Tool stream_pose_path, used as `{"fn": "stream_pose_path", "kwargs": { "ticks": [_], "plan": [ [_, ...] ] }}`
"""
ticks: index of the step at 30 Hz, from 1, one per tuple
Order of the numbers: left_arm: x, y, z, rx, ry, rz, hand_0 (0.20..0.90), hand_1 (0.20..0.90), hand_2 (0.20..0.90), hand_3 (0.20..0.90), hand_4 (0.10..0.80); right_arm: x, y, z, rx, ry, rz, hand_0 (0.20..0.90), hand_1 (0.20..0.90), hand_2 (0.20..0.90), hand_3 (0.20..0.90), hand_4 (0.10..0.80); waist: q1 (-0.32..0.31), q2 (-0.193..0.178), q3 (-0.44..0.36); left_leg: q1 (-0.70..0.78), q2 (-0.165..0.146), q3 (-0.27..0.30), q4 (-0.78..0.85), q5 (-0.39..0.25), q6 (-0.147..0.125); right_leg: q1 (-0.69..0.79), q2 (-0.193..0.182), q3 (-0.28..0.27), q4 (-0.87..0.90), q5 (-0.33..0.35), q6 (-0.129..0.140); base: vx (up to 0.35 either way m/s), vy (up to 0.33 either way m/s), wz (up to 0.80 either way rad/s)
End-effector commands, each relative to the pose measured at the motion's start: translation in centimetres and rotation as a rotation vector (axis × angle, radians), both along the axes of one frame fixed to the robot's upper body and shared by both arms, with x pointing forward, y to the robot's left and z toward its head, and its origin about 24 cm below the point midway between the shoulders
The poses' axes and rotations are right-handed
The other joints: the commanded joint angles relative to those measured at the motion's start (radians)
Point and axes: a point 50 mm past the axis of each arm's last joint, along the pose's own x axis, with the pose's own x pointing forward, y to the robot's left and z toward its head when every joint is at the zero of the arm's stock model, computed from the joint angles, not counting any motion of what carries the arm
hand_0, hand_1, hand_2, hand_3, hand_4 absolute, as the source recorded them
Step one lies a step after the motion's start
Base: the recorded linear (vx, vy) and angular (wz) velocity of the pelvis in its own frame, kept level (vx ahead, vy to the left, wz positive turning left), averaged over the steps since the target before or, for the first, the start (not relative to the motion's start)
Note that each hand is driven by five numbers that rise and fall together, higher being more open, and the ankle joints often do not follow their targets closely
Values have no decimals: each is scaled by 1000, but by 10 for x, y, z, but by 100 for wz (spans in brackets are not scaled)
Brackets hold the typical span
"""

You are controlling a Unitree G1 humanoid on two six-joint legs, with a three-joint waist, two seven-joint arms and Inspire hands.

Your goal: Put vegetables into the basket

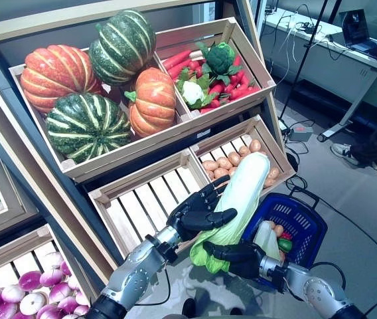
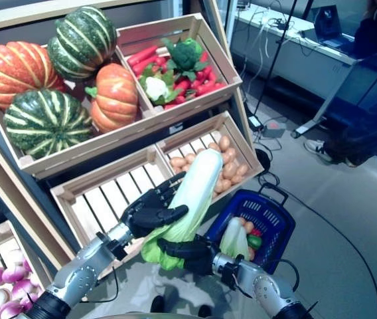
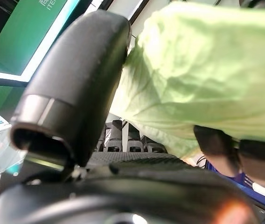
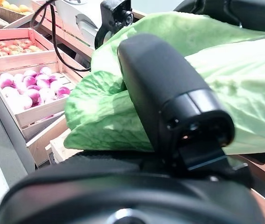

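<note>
Between the empty wooden crate (image 1: 145, 203) and the blue basket (image 1: 295, 222), the robot holds a long napa cabbage (image 1: 238, 193) up in the air with both hands. Its left hand (image 1: 198, 212) is open at the middle of the cabbage, thumb across the front. Its right hand (image 1: 238, 258) is curled round the leafy green end from below. The right wrist view shows a thumb pressed on the pale green leaves. Two hands probably help because the cabbage is long and floppy, and one hand might let it tip.

The cabbage leans with its white end up, over the crate of potatoes (image 1: 225, 161). It is not in the basket yet. The basket sits on the floor just to the right, with a few vegetables (image 1: 275, 236) already inside. Next, the cabbage likely needs to swing right and go down into the basket.

Higher up are pumpkins (image 1: 89, 80) and a crate of red peppers and broccoli (image 1: 212, 73).
</note>
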Motion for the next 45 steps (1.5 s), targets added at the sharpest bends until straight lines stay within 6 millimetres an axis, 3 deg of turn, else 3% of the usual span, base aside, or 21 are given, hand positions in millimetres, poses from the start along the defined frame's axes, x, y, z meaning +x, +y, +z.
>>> {"fn": "stream_pose_path", "kwargs": {
  "ticks": [1,7,16,20,30,33,39,42,45],
  "plan": [
    [18,-4,27,-69,-141,4,900,900,900,900,800,34,8,56,276,-283,-100,300,300,300,300,400,15,-48,-58,7,4,-34,1,-48,-7,-16,-73,0,1,79,37,0,0,0],
    [20,4,35,-21,-219,37,900,900,900,900,800,35,0,57,254,-292,-140,300,300,300,300,400,14,-49,-55,9,3,-35,1,-48,-6,-16,-73,3,1,80,38,0,0,0],
    [22,44,80,48,-477,218,900,900,900,900,800,36,-28,57,218,-329,-304,300,300,300,300,400,19,-46,-52,7,5,-39,1,-49,-9,-15,-74,1,1,77,34,0,0,0],
    [17,67,96,77,-569,321,900,900,900,900,800,33,-48,49,153,-316,-391,300,300,300,300,400,21,-46,-54,4,5,-45,1,-49,-12,-16,-74,-2,1,74,31,0,0,0],
    [7,105,111,133,-657,494,900,900,900,900,800,33,-96,46,92,-334,-666,300,300,300,300,400,16,-51,-39,2,7,-45,1,-54,-14,-18,-69,-1,1,67,28,16,0,0],
    [6,108,109,135,-649,508,900,900,900,900,800,34,-103,46,89,-332,-735,300,300,300,300,400,16,-53,-35,3,7,-44,1,-55,-14,-16,-66,1,1,65,26,41,-10,0],
    [7,112,101,129,-584,554,900,900,900,900,800,40,-131,48,113,-274,-1100,300,300,300,300,400,17,-54,-1,-10,7,-45,1,-55,-8,-42,-51,4,41,45,18,27,-24,0],
    [11,110,102,125,-587,542,900,900,900,900,800,51,-156,49,161,-198,-1312,300,300,300,300,400,27,-48,53,-33,12,-47,1,-46,-8,-81,-37,4,82,28,6,-76,-24,1],
    [20,105,112,102,-616,545,900,900,900,900,800,67,-169,60,174,-212,-1402,300,300,300,300,400,38,-44,129,-71,14,-50,10,-35,-10,-124,-26,8,102,31,-4,-217,-68,4]
  ]
}}
